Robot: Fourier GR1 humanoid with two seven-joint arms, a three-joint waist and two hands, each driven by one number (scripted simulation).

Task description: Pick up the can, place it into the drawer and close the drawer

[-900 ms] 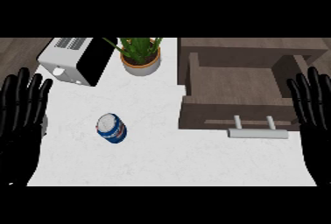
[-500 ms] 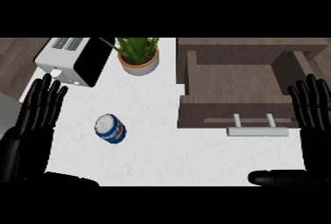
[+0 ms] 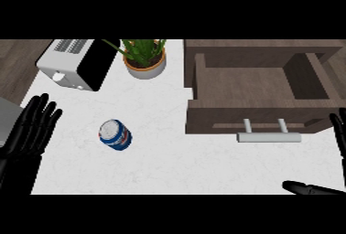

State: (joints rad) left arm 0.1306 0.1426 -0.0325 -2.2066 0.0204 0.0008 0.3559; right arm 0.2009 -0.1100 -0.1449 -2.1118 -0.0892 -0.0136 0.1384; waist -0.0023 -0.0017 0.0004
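Observation:
A blue and white can [image 3: 116, 134] stands upright on the white counter [image 3: 169, 155], left of the middle. The brown drawer [image 3: 253, 89] stands pulled open at the right, its inside bare, with a silver handle [image 3: 267, 136] on its front. My left hand [image 3: 30, 132] is open at the left edge, fingers straight, a short way left of the can and apart from it. My right hand [image 3: 338, 130] shows only as fingers at the right edge, beside the drawer front, with its thumb [image 3: 307, 188] low at the bottom right.
A white and black toaster [image 3: 74, 64] sits at the back left. A potted green plant [image 3: 144, 57] stands between the toaster and the drawer. Dark wood floor shows beyond the counter's left edge.
The view has barely shifted, so the can and drawer sit about where they did before. My left hand has come in toward the can. My right hand has slid out toward the right edge.

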